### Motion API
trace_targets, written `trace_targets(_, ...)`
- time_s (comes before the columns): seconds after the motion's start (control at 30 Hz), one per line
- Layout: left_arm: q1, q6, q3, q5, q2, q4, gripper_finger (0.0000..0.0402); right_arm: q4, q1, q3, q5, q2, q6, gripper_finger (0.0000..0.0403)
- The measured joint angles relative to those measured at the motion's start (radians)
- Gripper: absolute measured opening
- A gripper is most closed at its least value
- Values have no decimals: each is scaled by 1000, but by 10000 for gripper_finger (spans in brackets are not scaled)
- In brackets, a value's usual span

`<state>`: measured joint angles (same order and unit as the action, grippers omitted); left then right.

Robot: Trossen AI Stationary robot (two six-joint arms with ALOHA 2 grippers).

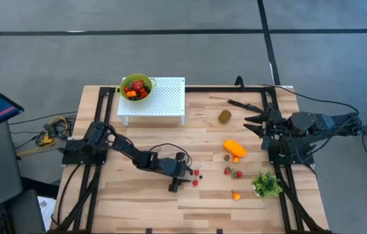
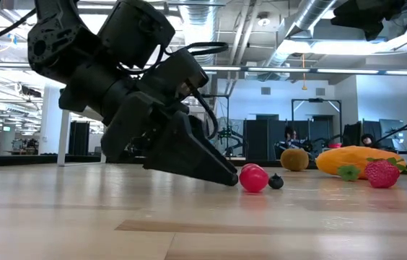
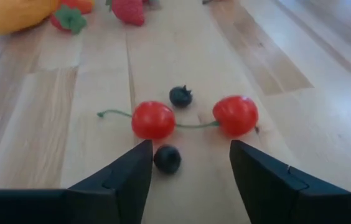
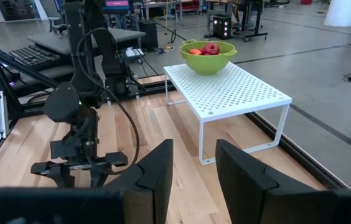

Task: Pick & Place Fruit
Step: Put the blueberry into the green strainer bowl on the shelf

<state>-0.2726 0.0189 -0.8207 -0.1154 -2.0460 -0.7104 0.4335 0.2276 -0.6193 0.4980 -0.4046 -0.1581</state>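
Wooden tabletop: green bowl at 11 o'clock part-filled. Left gripper, jaws apart, straddling blueberry; cherries, kiwi remaining. Right gripper idle, jaws narrow, empty.

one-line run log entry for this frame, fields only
left gripper: open, low on table, straddling dark berry, cherry pair just ahead | right gripper: idle at right edge, holds nothing | green bowl: on white rack, holds fruit

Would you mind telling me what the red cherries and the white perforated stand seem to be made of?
Red cherries: probably plastic, with a smooth glossy skin, even colour and a thin green stem. White perforated stand: likely painted metal, a flat sheet with regular holes on thin wire legs.
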Motion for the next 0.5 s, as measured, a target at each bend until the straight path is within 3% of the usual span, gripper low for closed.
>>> trace_targets(0.5,22,-53,-5,-5,-109,-119,195,0,0,0,0,0,0,116)
